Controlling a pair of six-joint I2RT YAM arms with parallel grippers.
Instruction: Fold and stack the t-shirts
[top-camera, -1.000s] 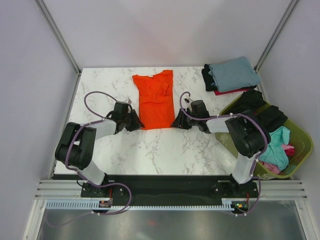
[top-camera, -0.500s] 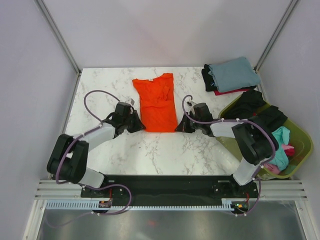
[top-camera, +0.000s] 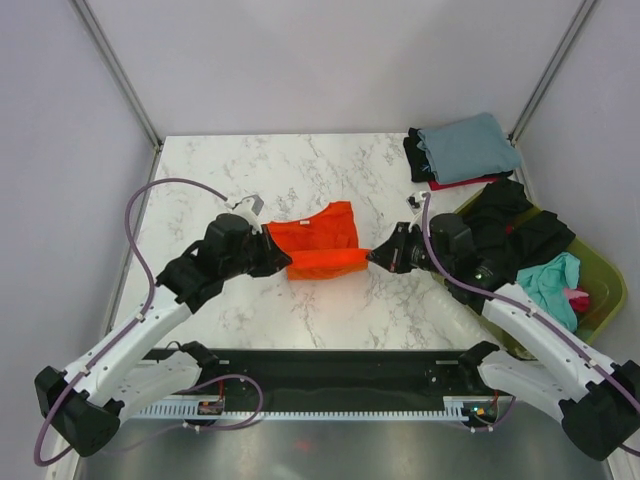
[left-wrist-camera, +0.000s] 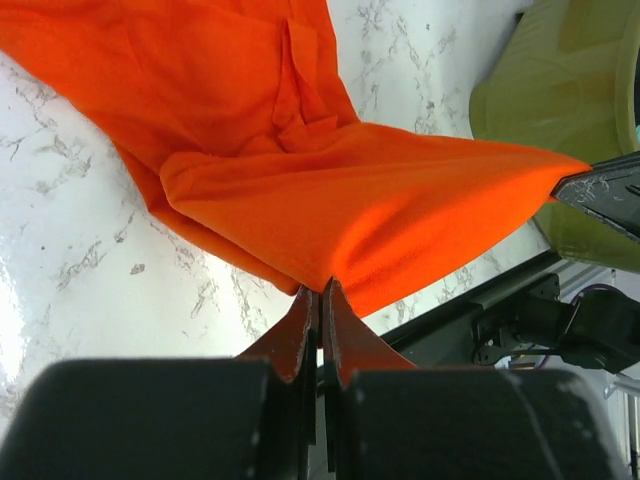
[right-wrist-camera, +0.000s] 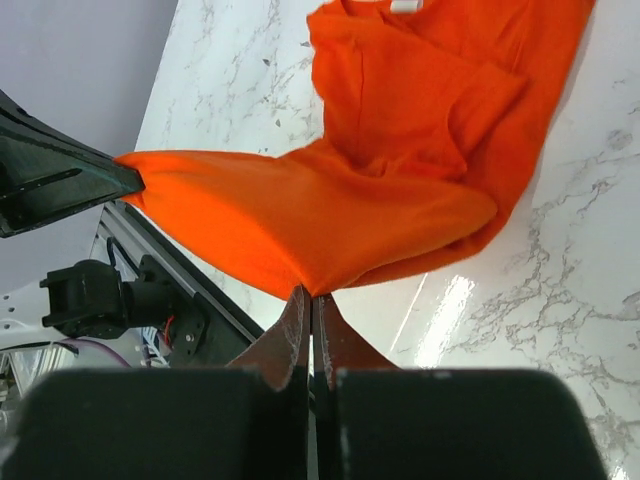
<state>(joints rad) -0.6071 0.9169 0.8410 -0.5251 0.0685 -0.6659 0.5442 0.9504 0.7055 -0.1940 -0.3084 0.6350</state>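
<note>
My left jaws are clamped tight on one near corner of the orange t-shirt (top-camera: 322, 240). My right jaws are clamped on the other near corner, so the hem runs as a taut band between them, lifted off the table (top-camera: 220, 170).

In the left wrist view my fingertips (left-wrist-camera: 298, 335) meet with orange cloth pinched in the seam between them. The right wrist view shows the same: the fingertips (right-wrist-camera: 290, 330) are pressed together on a fold of the shirt. Each wrist view also catches the other arm's dark tip holding the opposite end of the band.

The rest of the orange t-shirt lies beyond the lifted hem, resting on the marble near the middle of the table. A sleeve is folded in over the body, and the collar end is farthest from my right jaws. The cloth sags a little between the raised edge and the part that rests.

At the far right corner of the table sits a pile of folded shirts. A grey-blue shirt (top-camera: 467, 146) is on top, a black shirt (top-camera: 415, 155) shows at its left, and a red shirt (top-camera: 465, 183) peeks out underneath.

Just nearer than the pile, at the table's right edge, stands the green basket (top-camera: 608, 268). It holds loose black cloth (top-camera: 510, 215), a teal shirt (top-camera: 552, 285) and a bit of pink (top-camera: 578, 300). Pile and basket are both well apart from the orange t-shirt.
</note>
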